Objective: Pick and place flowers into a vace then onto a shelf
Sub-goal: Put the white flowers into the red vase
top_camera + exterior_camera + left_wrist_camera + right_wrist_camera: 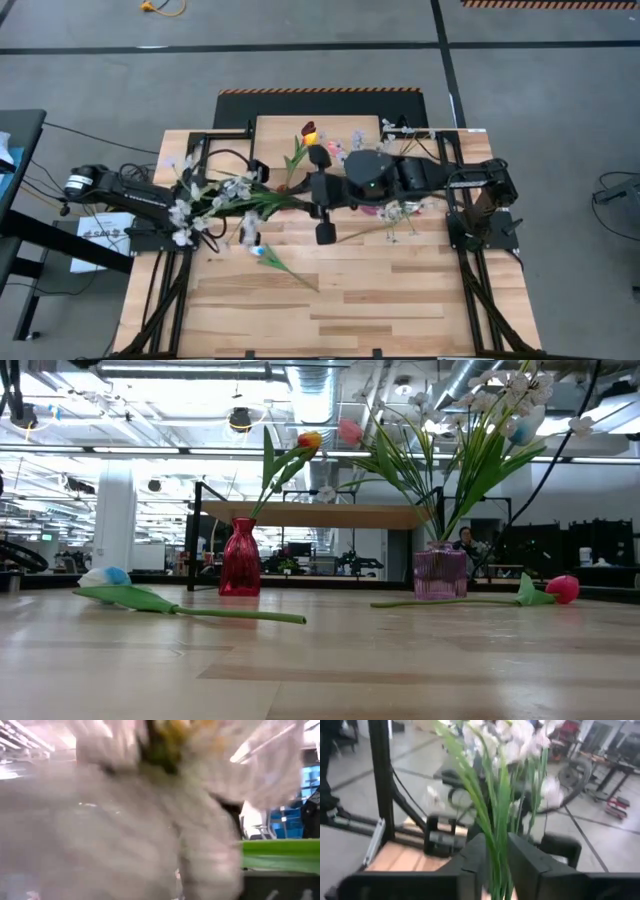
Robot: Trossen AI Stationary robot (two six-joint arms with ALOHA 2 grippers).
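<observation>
Off the left end of the shelf [318,128] and nearer the table's front: left gripper [205,208], clenched tight, deep among the blossoms of the white spray [235,190]. Cannot tell whether a stem is actually pinched there (petals press right up against the left wrist camera and hide the fingers).

In front of the shelf's left half: the spray itself, lifted clear of the table, lying crosswise, heads toward the left arm and green stems trailing toward the right.

In front of the shelf's middle: right gripper [498,862], grasping the spray's stems. Fingers [470,857] flank the green bundle closely on both sides, stems running straight up through the gap, blossoms well beyond the tips.

Probably a hand-over or a re-grip, with the spray shared between both arms. To do it well:
- Confirm a firm pinch on the stems at one end before loosening the other.
- Hold low on the stems, never on the soft heads.
- Ease apart slowly, since the thin leaves snag.
- Turn the stems downward before heading for the purple vase [440,572], which stands before the shelf's right end and already holds flowers.
</observation>
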